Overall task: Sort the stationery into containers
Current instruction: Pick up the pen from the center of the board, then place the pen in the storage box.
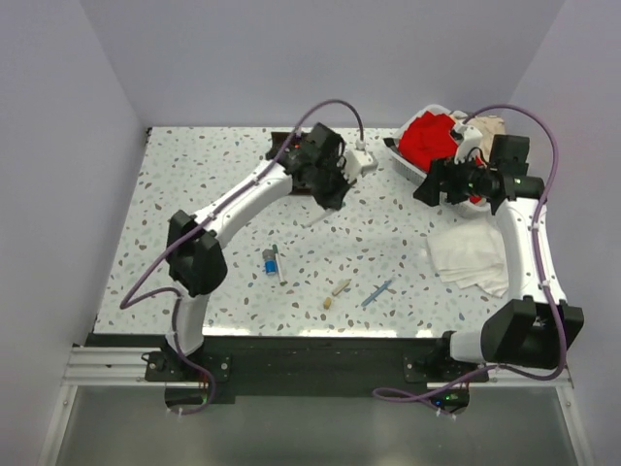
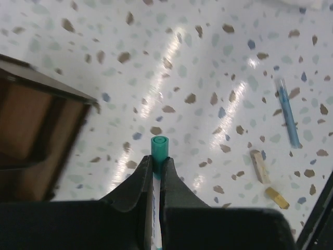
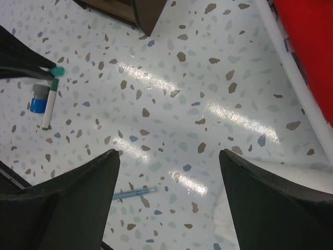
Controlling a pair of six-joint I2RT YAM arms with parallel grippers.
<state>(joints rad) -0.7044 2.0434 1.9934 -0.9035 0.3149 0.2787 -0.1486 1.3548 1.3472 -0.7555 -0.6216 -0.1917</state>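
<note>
My left gripper (image 2: 156, 165) is shut on a white marker with a teal tip (image 2: 159, 148), held above the table just right of the dark brown wooden organiser (image 2: 31, 130). From above, the left gripper (image 1: 328, 197) hangs in front of the organiser (image 1: 283, 146), and the marker (image 1: 313, 220) pokes out below it. A light blue pen (image 1: 376, 292), two tan eraser bits (image 1: 340, 287) (image 1: 329, 303), a blue-grey cylinder (image 1: 268, 262) and a green-white marker (image 1: 278, 265) lie on the table. My right gripper (image 1: 425, 186) stands open and empty over bare table (image 3: 169, 156).
A white basket (image 1: 406, 163) with red cloth (image 1: 427, 136) and beige cloth sits at the back right, right beside my right gripper. A folded white cloth (image 1: 471, 257) lies on the right of the table. White walls close in the table on three sides.
</note>
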